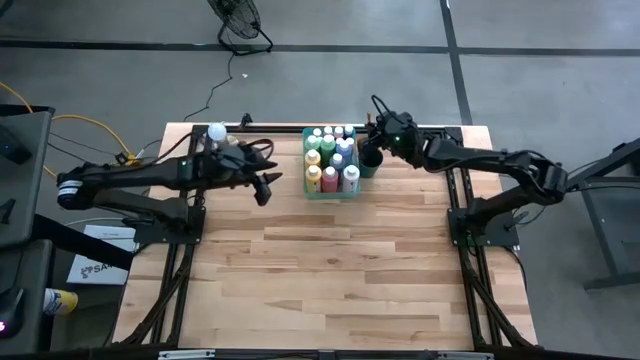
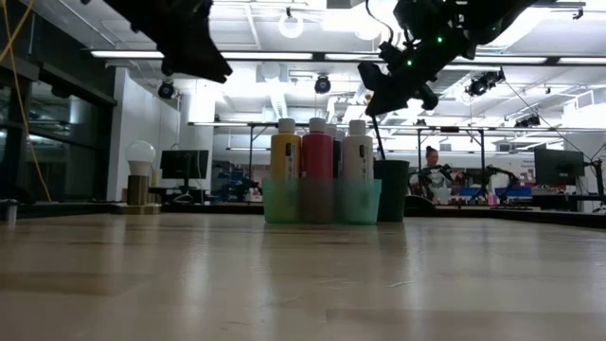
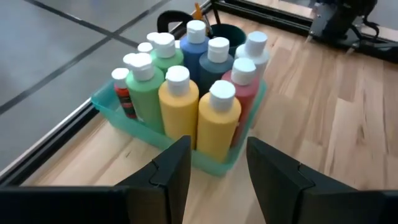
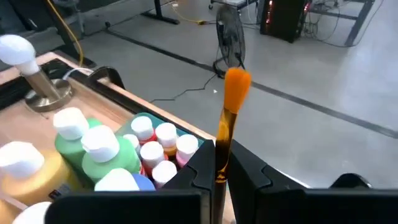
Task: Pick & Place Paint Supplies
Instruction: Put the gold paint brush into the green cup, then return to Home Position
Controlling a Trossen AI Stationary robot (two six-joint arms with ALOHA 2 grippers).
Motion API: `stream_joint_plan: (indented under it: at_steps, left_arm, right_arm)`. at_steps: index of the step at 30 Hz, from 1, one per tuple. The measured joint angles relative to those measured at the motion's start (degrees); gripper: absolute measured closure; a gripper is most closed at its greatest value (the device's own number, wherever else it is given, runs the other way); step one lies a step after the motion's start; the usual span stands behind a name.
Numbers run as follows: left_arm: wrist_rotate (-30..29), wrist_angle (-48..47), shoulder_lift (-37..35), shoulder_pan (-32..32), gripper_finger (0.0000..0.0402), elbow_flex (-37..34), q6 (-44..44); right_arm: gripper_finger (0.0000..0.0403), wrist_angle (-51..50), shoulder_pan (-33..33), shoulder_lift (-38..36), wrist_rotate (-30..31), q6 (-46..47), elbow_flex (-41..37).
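Several white-capped paint bottles stand upright in a teal tray near the table's far edge. A dark cup stands on the table just right of the tray. My right gripper hovers over the cup, shut on a thin paintbrush with an orange end. My left gripper is open and off the table, just left of the tray, its fingers pointing at the yellow bottles. My right gripper pinches the paintbrush's dark shaft between its two fingers, which lie across it. The orange end sticks out past the fingers. In the low view the shaft hangs steeply below the gripper, down into the cup.
A metal stand with a white ball top stands at the table's far left, behind my left arm. The arm mounts sit at the table's left and right edges. Bare wood covers the near half of the table.
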Motion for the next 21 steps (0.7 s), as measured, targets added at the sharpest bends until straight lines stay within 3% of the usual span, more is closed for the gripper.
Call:
stream_joint_plan:
  at_steps: [7,14,18,21]
  left_arm:
    - [1.9,-0.5,-5.1,0.0,0.0250,-1.7,0.2]
    - [6.1,-0.7,-6.7,0.0,0.0250,-1.8,1.8]
    - [14.0,-0.7,-6.7,0.0,0.0250,-1.8,3.8]
    - [20.5,-0.9,-6.7,0.0,0.0250,-1.8,4.6]
  right_arm:
    - [0.0352,-7.9,1.5,0.1,1.1,3.5,0.0]
    - [0.0315,-8.6,1.9,0.1,1.1,8.8,0.0]
    - [0.0291,-8.9,2.0,-0.2,0.8,11.6,0.0]
    - [0.0278,-9.0,1.9,-1.0,-2.9,11.7,0.0]
